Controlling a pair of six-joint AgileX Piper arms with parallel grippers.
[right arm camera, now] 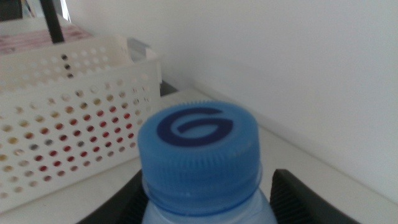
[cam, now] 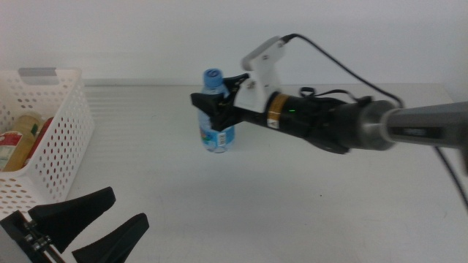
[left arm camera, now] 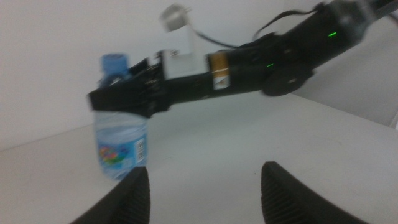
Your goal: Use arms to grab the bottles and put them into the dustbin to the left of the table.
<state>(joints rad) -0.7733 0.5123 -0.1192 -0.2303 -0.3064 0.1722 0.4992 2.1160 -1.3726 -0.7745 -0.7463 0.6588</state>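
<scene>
The white worktop [cam: 307, 212] carried a perforated bin [cam: 62, 153] at its left edge, and inside the bin lay the yellow tea bottle [cam: 28, 135] and the red can [cam: 9, 146]. The right arm reached in from the right toward the middle of the worktop, its claw [cam: 212, 109] pinching the water bottle [cam: 217, 135] just below the blue cap [right arm camera: 199, 152]; the bottle hung upright just above the worktop, well apart from the bin. The left claw [cam: 102, 223] waited at the near left, jaws spread.
</scene>
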